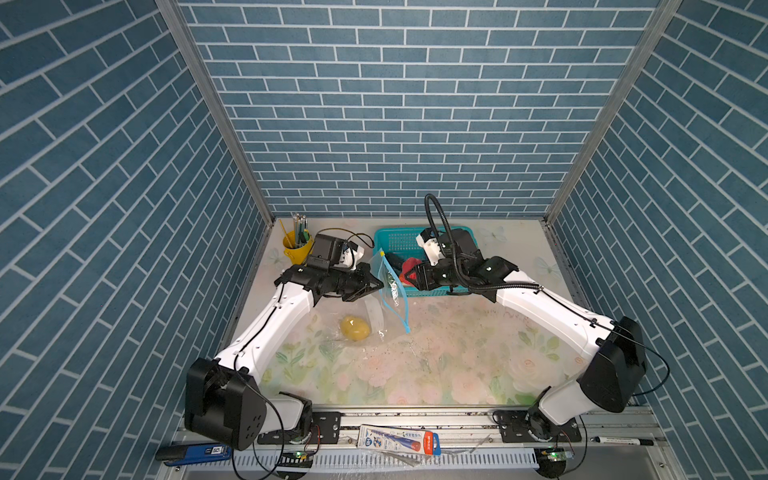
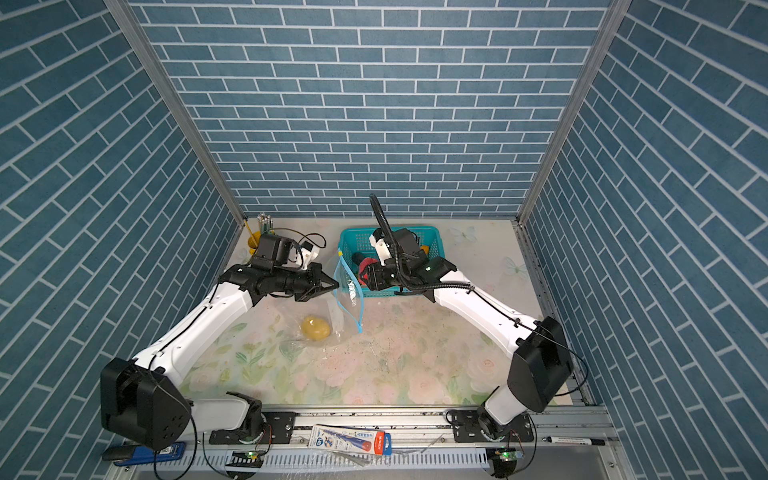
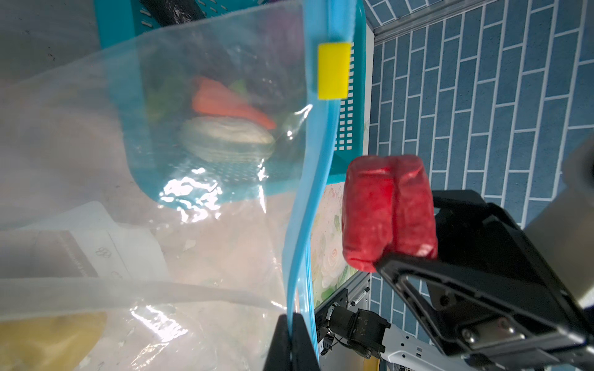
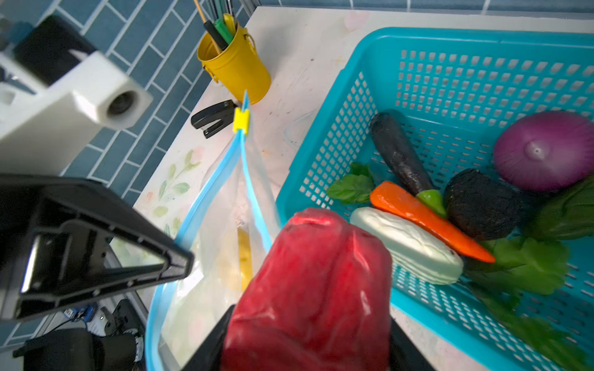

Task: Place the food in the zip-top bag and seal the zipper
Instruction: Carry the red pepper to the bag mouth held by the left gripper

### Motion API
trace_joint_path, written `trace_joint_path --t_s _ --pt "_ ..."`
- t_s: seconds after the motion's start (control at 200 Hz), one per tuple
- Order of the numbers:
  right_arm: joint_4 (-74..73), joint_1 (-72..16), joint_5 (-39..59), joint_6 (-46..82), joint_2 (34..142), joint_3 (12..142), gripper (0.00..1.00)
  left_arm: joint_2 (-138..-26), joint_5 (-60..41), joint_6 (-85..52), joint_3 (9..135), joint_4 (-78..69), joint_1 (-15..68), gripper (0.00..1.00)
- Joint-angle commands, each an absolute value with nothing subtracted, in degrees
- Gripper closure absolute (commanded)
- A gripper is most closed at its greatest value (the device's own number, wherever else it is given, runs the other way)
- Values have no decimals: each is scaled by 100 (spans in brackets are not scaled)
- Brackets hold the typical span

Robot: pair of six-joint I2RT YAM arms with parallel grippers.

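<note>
The left gripper (image 3: 291,343) was clamped on the zipper (image 3: 318,180) of the gaping zip-top bag (image 3: 199,231) — the right gripper (image 1: 409,276) clasped the red pepper (image 4: 315,289) beside its mouth.

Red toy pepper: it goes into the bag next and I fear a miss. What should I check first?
1. Red toy pepper gripped by right gripper: ok.
2. Left gripper shut on light-blue zipper strip of clear plastic bag: ok.
3. Strip halves parted, mouth open: ok.
4. Mouth wide enough for pepper: cannot tell.
5. Small yellow slider tab at the mouth's end: ok.
6. Pepper over the mouth: not ok, it hangs beside the strip, toward the teal perforated basket.
</note>
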State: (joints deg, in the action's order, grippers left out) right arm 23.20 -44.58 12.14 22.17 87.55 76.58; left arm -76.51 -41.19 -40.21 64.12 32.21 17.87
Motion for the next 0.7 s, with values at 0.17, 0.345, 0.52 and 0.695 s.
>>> trace_joint_path --t_s 0.17,0.345,0.52,0.695 --pt "2070 -4533 2026 1821 8061 7186 66 -7699 -4087 -4002 6494 3236 1759 100" --pt "1689 -4613 2528 1820 8026 7029 69 -7708 -4087 -3994 6547 3270 1760 100" --pt "1685 -4705 2883 1812 8350 7161 71 -7704 -4087 -3999 6613 3322 1761 100" --pt "1715 -4734 2936 1802 8595 7266 72 -7621 -4087 -4008 6636 3372 1764 100"
